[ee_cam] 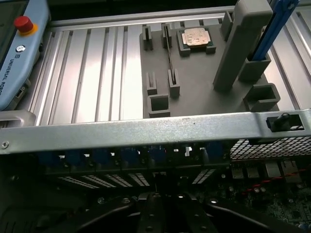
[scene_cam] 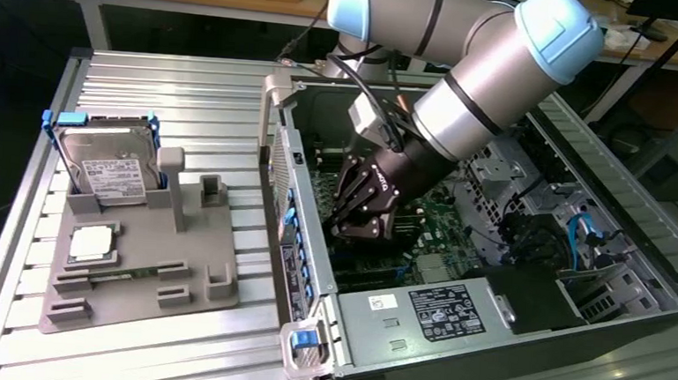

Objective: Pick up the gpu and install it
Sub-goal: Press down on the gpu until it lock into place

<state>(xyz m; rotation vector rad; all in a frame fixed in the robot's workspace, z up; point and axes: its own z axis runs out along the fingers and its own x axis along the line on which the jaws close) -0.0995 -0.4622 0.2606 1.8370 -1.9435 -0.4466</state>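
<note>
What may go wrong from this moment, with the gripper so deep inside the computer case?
1. The gripper sits low inside the computer case, close to the motherboard; a small drift could knock components there.
2. It is also near the case wall under the metal rim; a slight tilt might make it scrape that wall.
</note>
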